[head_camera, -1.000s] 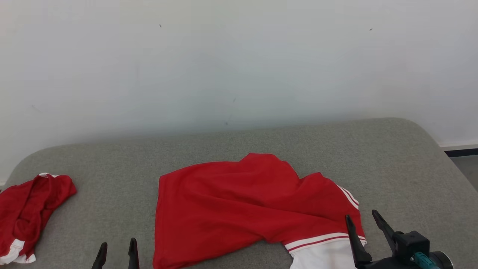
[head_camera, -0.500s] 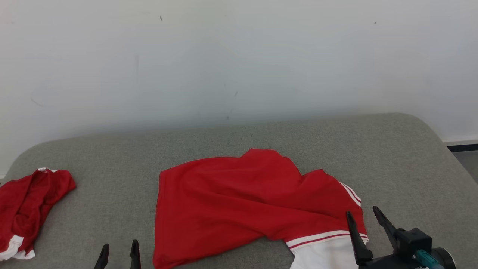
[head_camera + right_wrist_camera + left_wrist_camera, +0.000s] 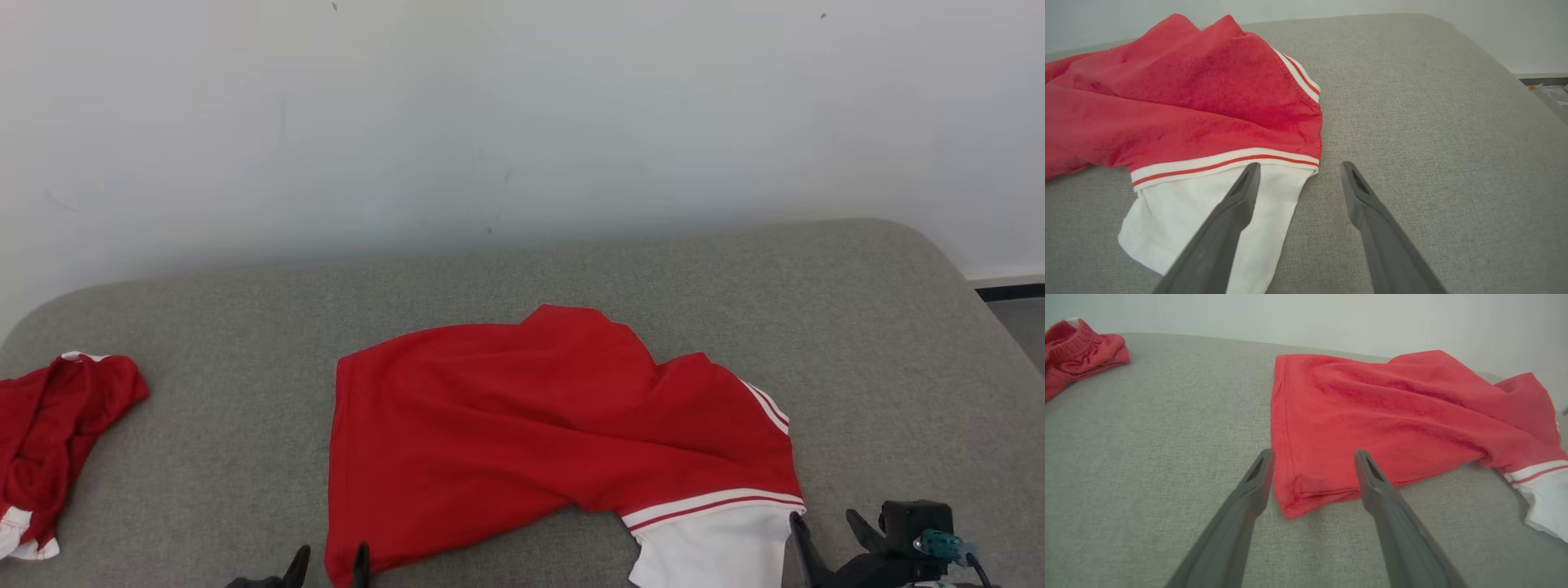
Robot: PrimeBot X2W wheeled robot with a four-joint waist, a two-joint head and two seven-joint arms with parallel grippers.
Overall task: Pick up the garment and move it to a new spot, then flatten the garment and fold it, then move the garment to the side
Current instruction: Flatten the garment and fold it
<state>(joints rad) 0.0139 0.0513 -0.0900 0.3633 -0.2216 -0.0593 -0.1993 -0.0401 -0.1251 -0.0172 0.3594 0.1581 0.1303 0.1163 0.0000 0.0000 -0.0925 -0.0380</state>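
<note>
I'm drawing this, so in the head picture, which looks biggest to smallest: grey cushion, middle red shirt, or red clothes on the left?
1. grey cushion
2. middle red shirt
3. red clothes on the left, partly cut off at the picture's edge

white sleeve [image 3: 709,549]: lower end cut off by head view's bottom edge.
crumpled red garment [image 3: 49,433]: left part beyond the frame edge.
left gripper [image 3: 331,565]: body cut off below the fingertips.
right gripper [image 3: 824,532]: base cut off at bottom edge.
</note>
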